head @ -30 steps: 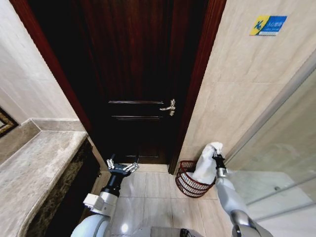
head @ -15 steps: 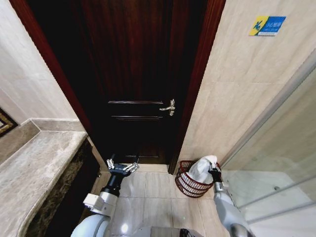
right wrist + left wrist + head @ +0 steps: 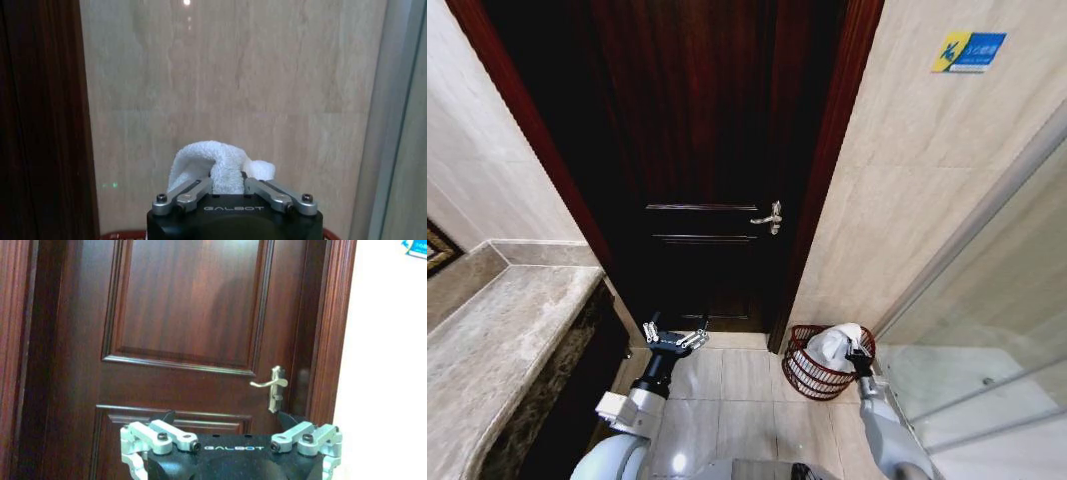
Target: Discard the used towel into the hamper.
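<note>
Two claws are seen from the head: the right claw (image 3: 861, 353) at the hamper (image 3: 812, 373) rim, clamped on the towel (image 3: 835, 346) bunched inside; bare floor tiles (image 3: 737, 390) lie left of the hamper. The left claw (image 3: 230, 426) is spread wide, facing the door (image 3: 187, 330). At the right wrist, the towel (image 3: 212, 165) is pinched before the wall (image 3: 267, 90).

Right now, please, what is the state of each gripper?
Left gripper: open, holding nothing, in front of the door.
Right gripper: shut on the white towel, over the hamper.
</note>
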Controlling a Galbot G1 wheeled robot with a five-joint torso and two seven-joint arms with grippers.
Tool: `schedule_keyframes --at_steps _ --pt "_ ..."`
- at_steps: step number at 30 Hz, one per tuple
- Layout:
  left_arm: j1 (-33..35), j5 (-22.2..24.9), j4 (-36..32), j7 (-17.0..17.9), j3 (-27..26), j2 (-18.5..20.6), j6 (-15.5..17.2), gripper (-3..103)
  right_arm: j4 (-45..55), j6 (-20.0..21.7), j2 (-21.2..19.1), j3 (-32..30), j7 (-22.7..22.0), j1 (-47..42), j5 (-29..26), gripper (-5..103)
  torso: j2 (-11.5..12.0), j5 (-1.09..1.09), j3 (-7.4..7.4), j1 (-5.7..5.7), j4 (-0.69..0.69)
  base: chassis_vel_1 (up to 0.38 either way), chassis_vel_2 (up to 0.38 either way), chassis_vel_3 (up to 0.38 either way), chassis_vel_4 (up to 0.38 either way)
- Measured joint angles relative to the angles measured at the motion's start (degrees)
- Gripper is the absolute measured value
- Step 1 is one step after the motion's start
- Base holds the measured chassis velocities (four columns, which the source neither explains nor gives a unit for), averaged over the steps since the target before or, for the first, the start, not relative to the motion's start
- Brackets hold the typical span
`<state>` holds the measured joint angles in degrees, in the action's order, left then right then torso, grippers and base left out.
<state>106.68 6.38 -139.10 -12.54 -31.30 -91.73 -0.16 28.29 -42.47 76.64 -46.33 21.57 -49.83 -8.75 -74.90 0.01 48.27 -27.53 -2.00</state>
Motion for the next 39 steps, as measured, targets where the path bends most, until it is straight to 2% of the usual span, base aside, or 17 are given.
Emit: schedule_keyframes --at_steps 7,13,14,17,18,20,21,23,25,27,33,35,36,39 --pt "0.00 0.00 0.00 0.00 0.00 0.00 0.00 100 0.53 6.79 -1.06 -0.05 -0.83 0.05 4.59 5 0.00 -0.01 0.00 -0.01 0.01 0.000 0.000 0.000 0.000" --pt "0.00 0.00 0.00 0.00 0.00 0.00 0.00 100 0.23 12.85 -1.82 1.26 1.39 1.88 3.59 5 0.00 0.00 0.00 0.00 0.00 -0.016 0.013 0.016 -0.019" --pt "0.00 0.00 0.00 0.00 0.00 0.00 0.00 100 0.23 12.85 -1.82 1.26 1.39 1.88 3.59 5 0.00 0.00 0.00 0.00 0.00 -0.067 0.050 0.047 -0.064" --pt "0.00 0.00 0.00 0.00 0.00 0.00 0.00 100 0.36 20.58 -2.52 2.27 3.66 3.47 4.63 5 0.01 0.00 0.01 -0.04 0.00 -0.053 0.067 0.048 -0.057" --pt "0.00 0.00 0.00 0.00 0.00 0.00 0.00 100 0.36 20.58 -2.52 2.27 3.66 3.47 4.63 5 0.01 0.00 0.01 -0.04 0.00 -0.043 0.059 0.044 -0.054" --pt "0.00 0.00 0.00 0.00 0.00 0.00 0.00 100 -0.08 26.33 -2.97 3.13 4.67 4.79 5.40 5 0.02 -0.01 0.02 -0.05 0.00 -0.021 0.023 0.024 -0.027" --pt "0.00 0.00 0.00 0.00 0.00 0.00 0.00 100 -0.08 26.33 -2.97 3.13 4.67 4.79 5.40 5 0.02 -0.01 0.02 -0.05 0.00 0.000 0.000 0.000 0.000" --pt "0.00 0.00 0.00 0.00 0.00 0.00 0.00 100 -0.96 29.94 -3.19 3.36 5.55 6.03 6.11 5 0.01 -0.01 0.01 -0.03 -0.01 0.000 0.000 0.000 0.000" --pt "0.00 0.00 0.00 0.00 0.00 0.00 0.00 100 -1.12 30.94 -3.23 3.38 5.79 6.31 6.34 5 0.01 -0.01 0.01 -0.02 -0.01 0.000 0.000 0.000 0.000" --pt "0.00 0.00 0.00 0.00 0.00 0.00 0.00 100 -1.56 34.03 -3.45 3.36 6.68 6.56 8.00 5 0.01 -0.01 0.00 0.01 0.01 0.000 0.000 0.000 0.000" --pt "0.00 0.00 0.00 0.00 0.00 0.00 0.00 100 -4.58 35.03 -3.88 3.05 5.36 8.27 9.96 5 0.01 0.00 0.00 0.01 0.01 0.000 0.000 0.000 0.000" --pt "0.00 0.00 0.00 0.00 0.00 0.00 0.00 100 -6.82 35.03 -4.09 2.64 2.45 9.99 12.27 5 0.01 -0.01 0.01 0.00 0.00 0.000 0.000 0.000 0.000" --pt "0.00 0.00 0.00 0.00 0.00 0.00 0.00 100 -6.82 35.03 -4.09 2.64 2.45 9.99 12.27 5 0.01 -0.01 0.01 0.00 0.00 0.000 0.000 0.000 0.000" --pt "0.00 0.00 0.00 0.00 0.00 0.00 0.00 100 -7.83 35.10 -4.02 2.17 -2.38 11.48 17.13 5 0.01 -0.01 0.00 -0.01 0.00 0.000 0.000 0.000 0.000"
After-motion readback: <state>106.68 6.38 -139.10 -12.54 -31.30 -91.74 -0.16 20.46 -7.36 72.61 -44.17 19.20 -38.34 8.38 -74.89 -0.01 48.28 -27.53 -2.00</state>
